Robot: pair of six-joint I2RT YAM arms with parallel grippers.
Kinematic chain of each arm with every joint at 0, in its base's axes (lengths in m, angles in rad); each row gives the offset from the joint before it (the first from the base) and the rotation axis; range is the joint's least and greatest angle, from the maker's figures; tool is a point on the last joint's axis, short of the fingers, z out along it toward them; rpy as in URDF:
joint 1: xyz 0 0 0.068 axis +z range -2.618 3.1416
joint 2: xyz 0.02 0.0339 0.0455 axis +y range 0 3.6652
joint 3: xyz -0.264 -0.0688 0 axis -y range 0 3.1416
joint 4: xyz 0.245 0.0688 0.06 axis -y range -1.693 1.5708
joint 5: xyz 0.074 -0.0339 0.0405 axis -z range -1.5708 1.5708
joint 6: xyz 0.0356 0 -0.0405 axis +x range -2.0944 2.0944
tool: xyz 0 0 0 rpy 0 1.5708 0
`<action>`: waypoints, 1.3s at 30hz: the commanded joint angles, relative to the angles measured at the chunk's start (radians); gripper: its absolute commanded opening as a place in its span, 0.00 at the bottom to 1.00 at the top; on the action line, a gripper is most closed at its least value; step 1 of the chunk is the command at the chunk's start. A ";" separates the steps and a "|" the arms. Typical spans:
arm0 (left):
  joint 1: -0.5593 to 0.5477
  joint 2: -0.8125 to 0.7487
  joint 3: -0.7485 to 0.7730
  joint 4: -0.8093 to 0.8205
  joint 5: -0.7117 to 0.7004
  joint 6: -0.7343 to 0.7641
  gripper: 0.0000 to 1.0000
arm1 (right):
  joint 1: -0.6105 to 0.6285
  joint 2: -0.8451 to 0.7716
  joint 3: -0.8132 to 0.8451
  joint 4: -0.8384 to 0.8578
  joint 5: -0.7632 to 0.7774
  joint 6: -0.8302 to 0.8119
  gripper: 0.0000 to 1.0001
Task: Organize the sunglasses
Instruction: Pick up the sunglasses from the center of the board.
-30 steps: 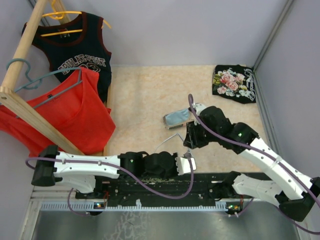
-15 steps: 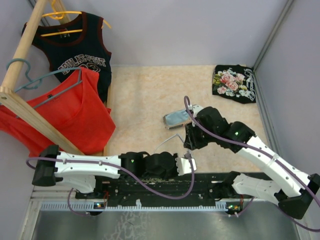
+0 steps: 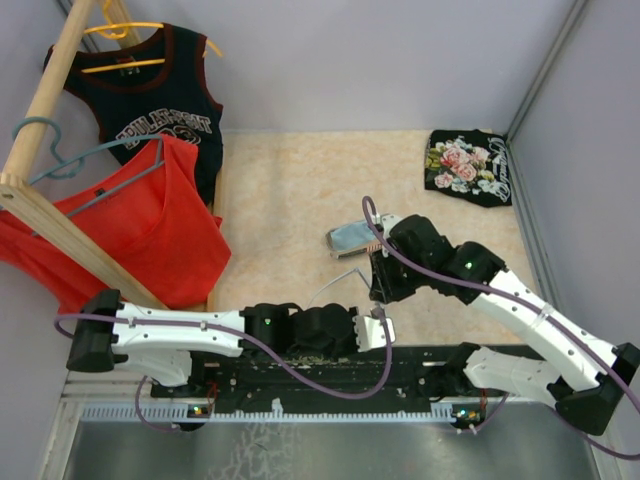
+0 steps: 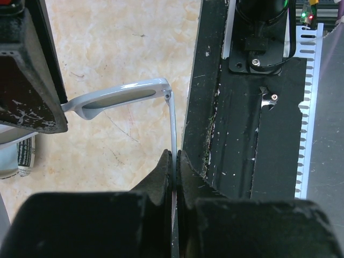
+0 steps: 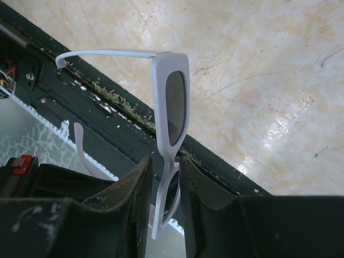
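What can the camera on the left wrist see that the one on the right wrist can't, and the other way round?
Only the left wrist view shows the left pincer shut on one thin arm of the sunglasses, plus a pale bluish object at its lower left. Only the right wrist view shows a dark lens face-on and both thin arms at once. Both show the white frame over the marbled table, the black base rail, and the right pincer at the front frame.

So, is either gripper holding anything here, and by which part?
The left gripper pinches the sunglasses by one thin arm. The right gripper has its fingers either side of the front frame; whether it grips there cannot be told.
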 commanded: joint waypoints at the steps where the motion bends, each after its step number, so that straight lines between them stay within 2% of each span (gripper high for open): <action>1: -0.009 0.004 0.039 0.001 0.010 0.019 0.00 | 0.012 -0.001 0.012 -0.013 0.014 -0.020 0.27; 18: -0.009 0.010 0.045 -0.005 0.021 0.023 0.00 | 0.012 0.016 -0.003 0.010 0.011 -0.026 0.22; 27: -0.008 0.015 0.043 -0.005 0.030 0.025 0.00 | 0.012 0.016 -0.005 0.012 0.028 -0.027 0.11; 31: -0.010 0.015 0.044 -0.006 0.032 0.024 0.00 | 0.012 0.009 -0.014 0.020 0.035 -0.023 0.01; 33: -0.010 0.011 0.044 -0.005 0.030 0.023 0.00 | 0.012 0.004 -0.018 0.021 0.036 -0.021 0.00; 39: -0.009 -0.023 0.041 0.005 0.005 0.012 0.26 | 0.013 -0.009 -0.025 0.026 0.046 -0.011 0.00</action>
